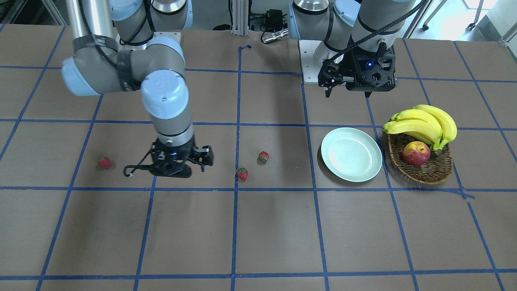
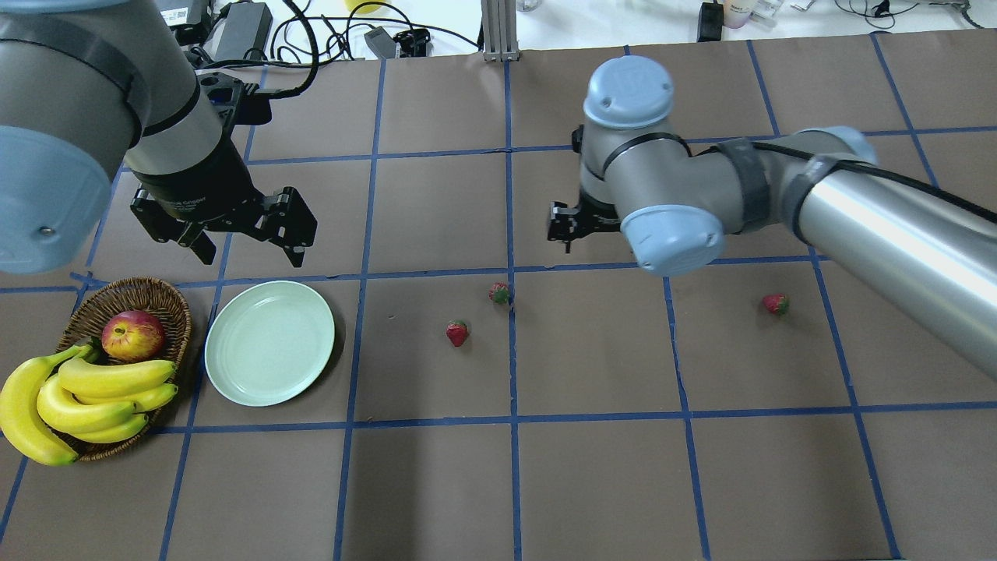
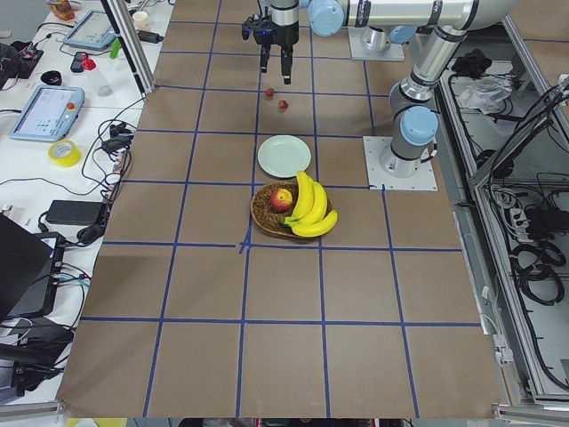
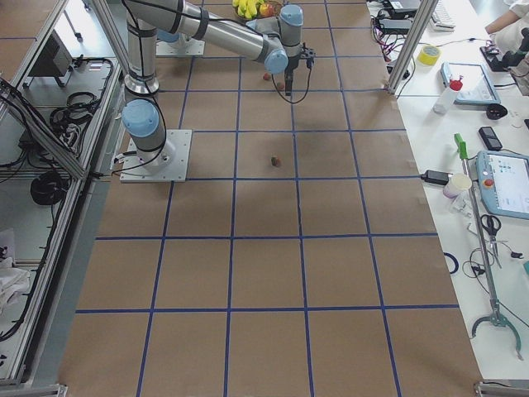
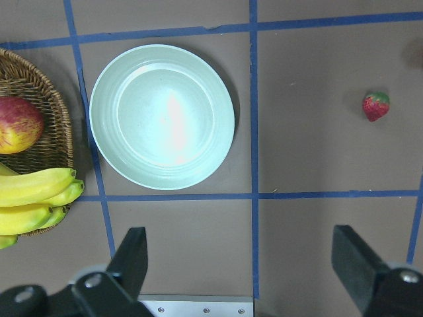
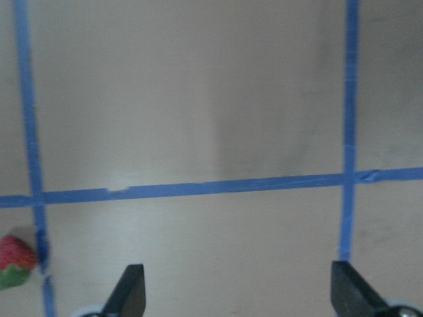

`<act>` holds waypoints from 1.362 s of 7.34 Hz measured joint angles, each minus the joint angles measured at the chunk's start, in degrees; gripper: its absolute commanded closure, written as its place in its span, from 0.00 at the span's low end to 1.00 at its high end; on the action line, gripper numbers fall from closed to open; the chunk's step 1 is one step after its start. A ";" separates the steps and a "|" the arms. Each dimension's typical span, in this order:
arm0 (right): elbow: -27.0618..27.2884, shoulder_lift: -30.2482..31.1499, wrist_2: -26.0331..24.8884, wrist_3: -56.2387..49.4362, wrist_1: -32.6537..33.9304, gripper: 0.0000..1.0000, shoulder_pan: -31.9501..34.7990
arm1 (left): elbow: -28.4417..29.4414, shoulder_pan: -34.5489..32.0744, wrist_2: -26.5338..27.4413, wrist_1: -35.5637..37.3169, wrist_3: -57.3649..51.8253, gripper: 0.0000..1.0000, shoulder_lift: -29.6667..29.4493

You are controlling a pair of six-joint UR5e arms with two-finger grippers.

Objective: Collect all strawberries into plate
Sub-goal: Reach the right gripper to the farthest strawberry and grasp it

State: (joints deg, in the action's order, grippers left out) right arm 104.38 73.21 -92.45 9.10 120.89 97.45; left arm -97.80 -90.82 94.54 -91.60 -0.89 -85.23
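Observation:
Three small red strawberries lie on the brown table: one [image 2: 457, 333] and another [image 2: 499, 293] near the middle, and a third [image 2: 776, 304] far to the right. In the front view they are at the middle [image 1: 242, 174], just beside it [image 1: 263, 157], and far left [image 1: 104, 163]. The pale mint plate [image 2: 269, 343] lies empty on the left. My left gripper [image 2: 251, 253] hangs open and empty above the table behind the plate [image 5: 162, 115], with one strawberry [image 5: 375, 105] off to the side. My right gripper [image 6: 238, 294] is open and empty above bare table, with a strawberry [image 6: 14, 261] at its view's lower left edge.
A brown wicker basket [image 2: 156, 292] left of the plate holds a red-yellow apple [image 2: 132, 335] and a bunch of bananas [image 2: 93, 389]. Blue tape lines grid the table. Cables and power bricks lie beyond the far edge [image 2: 249, 31].

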 measured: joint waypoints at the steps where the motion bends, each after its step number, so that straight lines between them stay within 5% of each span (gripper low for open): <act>1: 2.15 1.10 -0.63 -8.62 -0.72 0.00 -6.56 | -0.02 -0.03 -0.09 -0.04 0.06 0.00 0.00; 3: 7.08 3.56 -0.99 -19.67 -1.15 0.04 -17.33 | -0.07 -0.06 -0.24 0.01 0.13 0.00 -0.16; 7: 16.35 4.82 -0.59 -28.17 6.62 0.06 -25.07 | 0.81 -0.07 -2.55 1.10 -0.48 0.00 0.60; 10: 17.95 3.80 -0.33 -30.97 11.68 0.34 -25.53 | 2.40 0.98 -2.35 2.11 -1.32 0.00 -0.08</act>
State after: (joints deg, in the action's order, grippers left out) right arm 122.33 77.02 -92.78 -21.86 132.57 71.92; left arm -95.39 -89.84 92.20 -89.49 -2.21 -85.31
